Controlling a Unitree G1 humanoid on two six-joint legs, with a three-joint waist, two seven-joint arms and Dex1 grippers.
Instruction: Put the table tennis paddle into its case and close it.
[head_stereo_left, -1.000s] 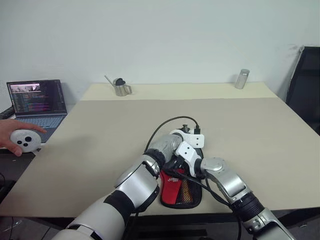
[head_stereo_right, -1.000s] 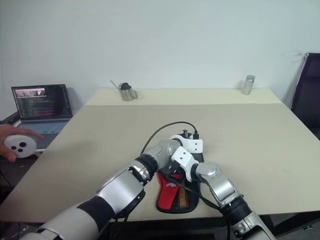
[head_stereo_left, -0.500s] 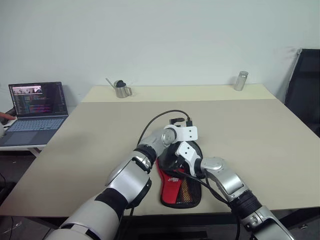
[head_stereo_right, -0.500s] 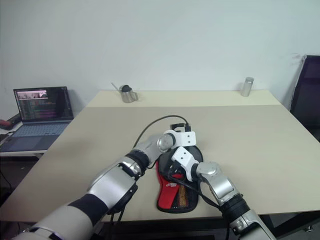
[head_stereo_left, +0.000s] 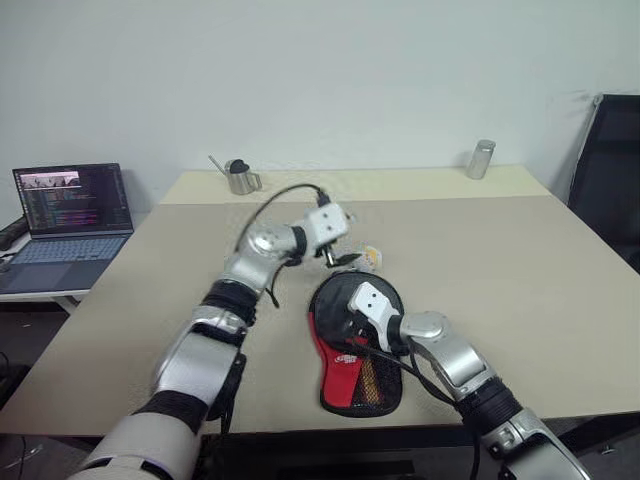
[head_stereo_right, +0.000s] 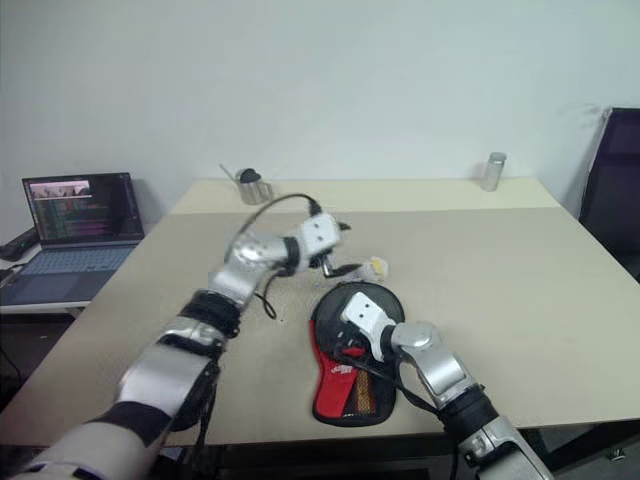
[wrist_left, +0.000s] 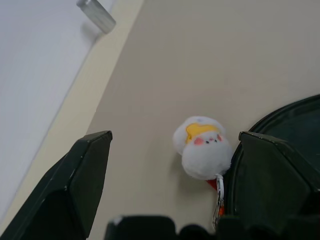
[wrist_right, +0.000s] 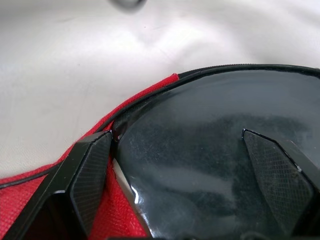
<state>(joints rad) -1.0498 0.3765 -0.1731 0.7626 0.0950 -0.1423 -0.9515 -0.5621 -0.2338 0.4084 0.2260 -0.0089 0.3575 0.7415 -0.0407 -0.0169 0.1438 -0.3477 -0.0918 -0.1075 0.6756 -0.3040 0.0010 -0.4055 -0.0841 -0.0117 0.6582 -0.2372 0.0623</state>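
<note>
The case (head_stereo_left: 358, 378) lies near the table's front edge, its red panel and black mesh pocket facing up. At its far end shows the round black face of the table tennis paddle (head_stereo_left: 345, 297); the handle is hidden. In the right wrist view, red fabric runs under the glossy black face (wrist_right: 210, 130). My right gripper (wrist_right: 182, 170) is open, its fingers spread low over that face. My left gripper (head_stereo_left: 338, 256) hangs open above the table just beyond the case. A small white and yellow plush charm (wrist_left: 202, 147) lies beside the case rim, between the left fingers in that wrist view.
The beige table (head_stereo_left: 520, 270) stretches wide on all sides. A metal cup with a spoon (head_stereo_left: 240, 177) and a metal canister (head_stereo_left: 481, 159) stand at its far edge. A laptop (head_stereo_left: 70, 205) sits on a side table at the left, and a black chair (head_stereo_left: 610, 170) stands at the right.
My left arm has lifted off the case, up and toward the far left, uncovering the black face and the plush charm. A person's hand holding a white device has left the left edge.
</note>
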